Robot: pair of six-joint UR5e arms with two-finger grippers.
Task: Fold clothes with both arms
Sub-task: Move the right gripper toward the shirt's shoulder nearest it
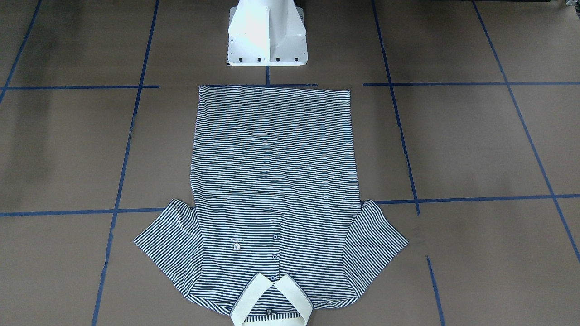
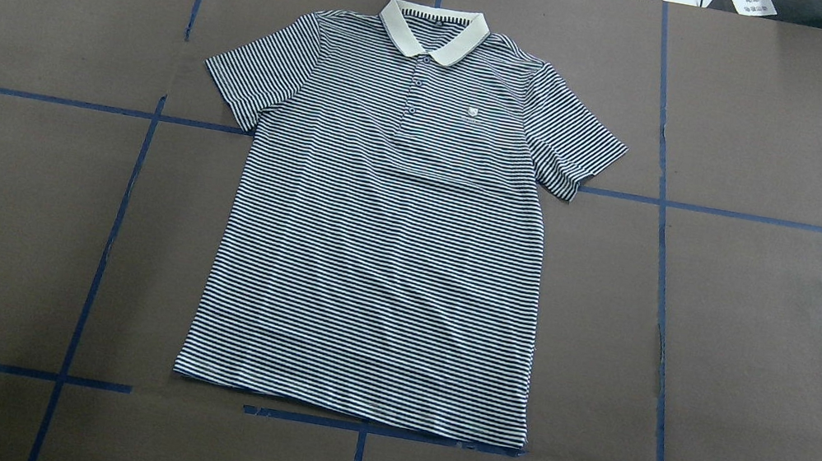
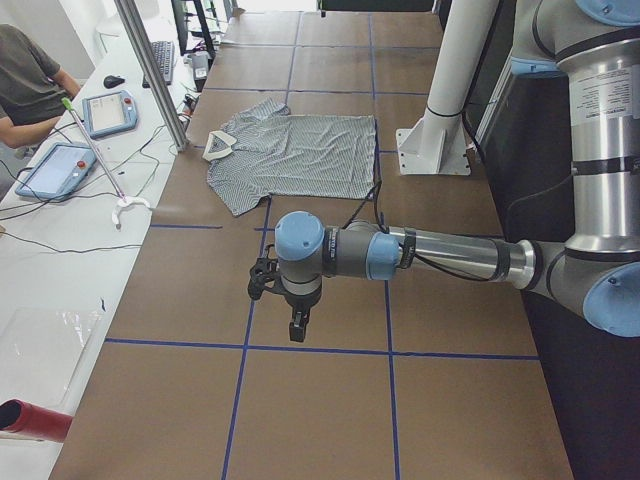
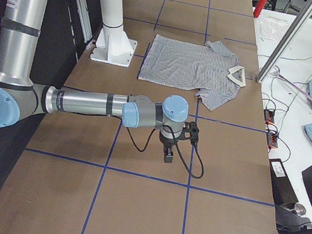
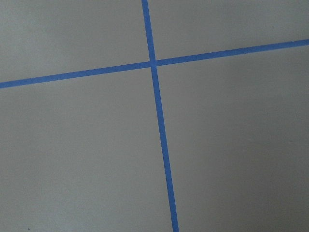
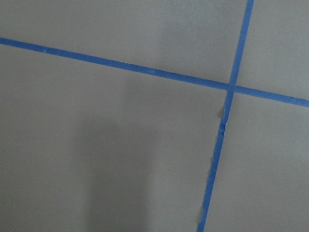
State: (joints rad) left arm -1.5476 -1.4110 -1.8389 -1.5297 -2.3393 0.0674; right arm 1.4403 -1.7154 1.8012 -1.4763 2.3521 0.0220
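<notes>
Polo shirt (image 2: 384, 243), one in all, lies flat and face up in the middle of the brown worktop (image 2: 776, 342), spread full length with no fold in it. Thin navy and white stripes run across the body and both short sleeves (image 2: 261, 76), which angle out to either side. Its plain cream collar (image 2: 401, 27) sits at the worktop's edge far from the robot, and the straight hem (image 2: 348, 408) lies toward the single white pedestal (image 1: 267, 34), near it but apart. Three small buttons (image 2: 417, 84) run in a line down from the collar, and one tiny pale logo (image 2: 471, 112) sits on the chest beside them. Light wrinkles cross the lower body. Blue tape lines (image 2: 25, 93) divide the worktop into large squares, and the shirt covers part of several of them. Two arms are in sight, only in the side views: the left arm (image 3: 450, 255) reaches out level with the left gripper (image 3: 297, 332) pointing down above bare worktop, well apart from the shirt, and the right arm (image 4: 86, 105) does the same at the other end with the right gripper (image 4: 167, 156). I cannot tell how wide either pair of jaws stands. Each wrist view shows only brown worktop with one tape crossing.
</notes>
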